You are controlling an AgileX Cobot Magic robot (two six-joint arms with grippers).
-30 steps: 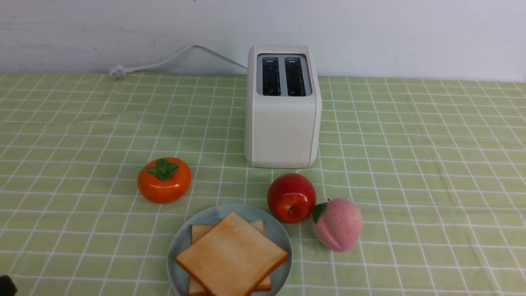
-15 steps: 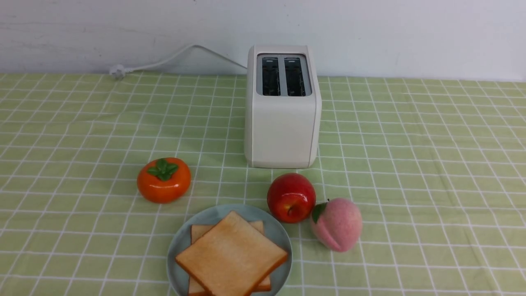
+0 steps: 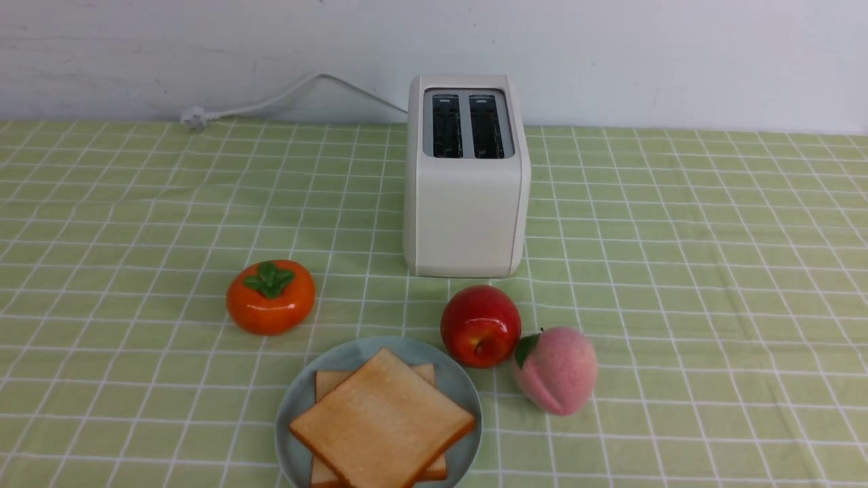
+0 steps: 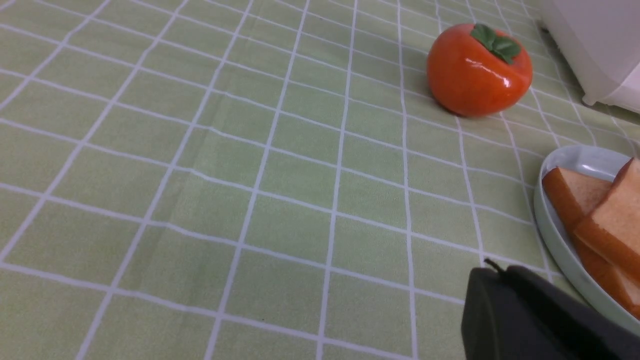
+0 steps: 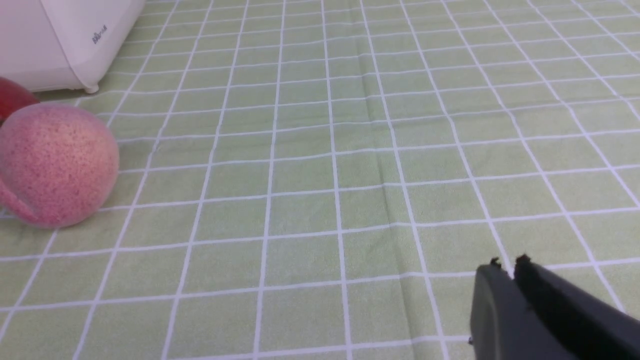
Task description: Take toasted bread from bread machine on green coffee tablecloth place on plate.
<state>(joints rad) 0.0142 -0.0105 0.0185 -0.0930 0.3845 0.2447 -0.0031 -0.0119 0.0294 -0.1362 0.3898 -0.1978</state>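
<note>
Two slices of toasted bread [image 3: 381, 421] lie stacked on the pale blue-grey plate [image 3: 460, 386] at the front of the green checked tablecloth [image 3: 678, 271]. The white bread machine [image 3: 466, 217] stands behind, both slots dark and empty. Neither gripper shows in the front view. In the left wrist view my left gripper [image 4: 495, 272] is shut and empty above the cloth beside the plate [image 4: 555, 235] and toast [image 4: 600, 220]. In the right wrist view my right gripper [image 5: 507, 264] is shut and empty over bare cloth, far from the bread machine [image 5: 65, 35].
An orange persimmon [image 3: 270, 296] sits left of the plate, also in the left wrist view [image 4: 475, 70]. A red apple [image 3: 480, 325] and a pink peach [image 3: 557, 369] sit right of it; the peach shows in the right wrist view [image 5: 55, 165]. A white cord [image 3: 271, 102] trails back left.
A dark piece of the left arm at the bottom left corner of the front view one second ago has moved out of frame. Nothing else has moved.
</note>
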